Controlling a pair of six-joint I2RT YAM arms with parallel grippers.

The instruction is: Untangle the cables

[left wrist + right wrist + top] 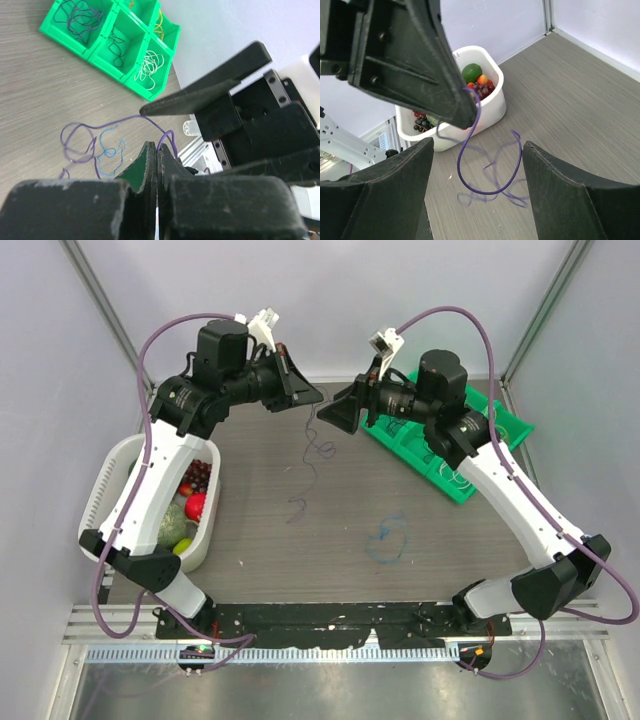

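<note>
High over the back of the table, my left gripper (312,395) (157,150) is shut on one end of a purple cable (308,455) (80,140). The cable hangs clear of the wood in loose curls. My right gripper (342,412) (477,170) faces it from the right, open. The cable's hanging loop (480,189) lies between its two fingers (580,195) without touching either. A blue cable (388,540) (107,155) lies coiled by itself on the table further forward. More cables, dark, white and yellow, lie sorted in the green tray's compartments.
A green compartment tray (468,490) (107,35) stands at the back right, partly under the right arm. A white basket (115,475) (492,102) of toy fruit sits at the left edge, under the left arm.
</note>
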